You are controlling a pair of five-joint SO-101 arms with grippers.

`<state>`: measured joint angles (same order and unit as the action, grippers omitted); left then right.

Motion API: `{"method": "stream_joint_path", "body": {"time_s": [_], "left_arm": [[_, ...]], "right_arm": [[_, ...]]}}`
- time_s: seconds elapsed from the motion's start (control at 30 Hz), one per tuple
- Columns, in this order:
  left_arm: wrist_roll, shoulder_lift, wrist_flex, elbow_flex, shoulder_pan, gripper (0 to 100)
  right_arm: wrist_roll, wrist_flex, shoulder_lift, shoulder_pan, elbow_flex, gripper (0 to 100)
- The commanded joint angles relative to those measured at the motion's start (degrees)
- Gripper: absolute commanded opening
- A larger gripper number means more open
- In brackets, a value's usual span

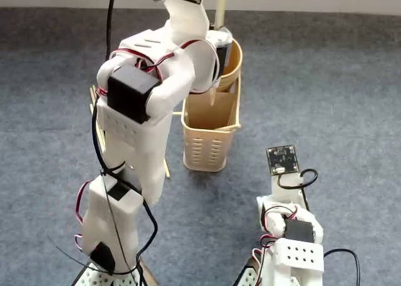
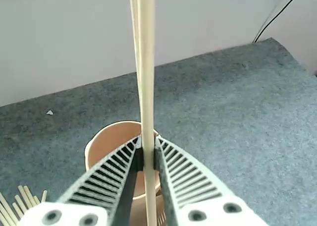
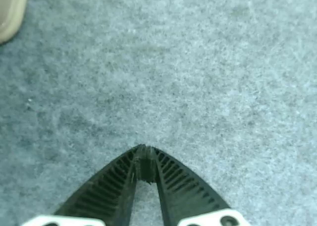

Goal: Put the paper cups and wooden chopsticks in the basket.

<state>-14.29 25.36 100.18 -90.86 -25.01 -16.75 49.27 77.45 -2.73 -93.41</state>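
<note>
Robot arms sit side by side at a grey carpeted surface, and we see the left one stretched over a tall cream plastic basket with slotted walls. The left gripper is pinched tight around a long pale wooden chopstick, held upright so that much of it rises above the gripper. Directly beneath it a brown paper cup seems to stand in the far end of the basket. We judge the chopstick to be light, stiff and smooth, so a firm pinch near its middle should keep it from swivelling. Once let go, it may topple against the basket wall. The cup looks thin and easily crushed, so it is best taken gently at the rim. More loose wooden chopsticks lie on the surface beside the basket, on the left arm's side. The right gripper hangs low over the carpet, its jaws pressed together on nothing.
</note>
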Motion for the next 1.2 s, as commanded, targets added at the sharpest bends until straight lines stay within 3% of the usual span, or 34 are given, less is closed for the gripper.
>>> {"method": "stream_joint_path", "body": {"time_s": [0.0,0.1,0.27,0.53,0.63,0.9,1.07,1.17], "left_arm": [[-0.26,-2.33,0.26,0.13,-0.66,1],[-0.09,-2.42,0.26,0.04,-0.66,3],[0.0,-2.86,0.35,0.13,-0.66,19],[0.09,-2.86,0.44,-0.04,1.27,17],[0.09,-2.86,0.62,0.31,8.4,17],[-0.09,-1.1,0.62,3.12,36.18,17],[0.18,4.7,0.62,15.96,40.22,17],[11.43,9.8,0.62,29.49,39.96,15]], "right_arm": [[-0.62,-0.75,0.57,-0.48,0.22,0.5],[-0.62,-0.75,0.57,-0.48,0.22,0.5],[-0.62,-0.75,0.57,-0.48,0.22,0.5],[-0.62,-0.84,0.57,-0.48,0.22,0.5],[-0.62,-0.84,0.57,-0.48,0.22,0.5],[-0.62,-0.84,0.57,-0.48,0.22,0.5],[-0.62,-0.84,0.57,-0.48,0.22,0.5],[-0.62,-0.84,0.57,-0.48,0.22,0.5]]}}
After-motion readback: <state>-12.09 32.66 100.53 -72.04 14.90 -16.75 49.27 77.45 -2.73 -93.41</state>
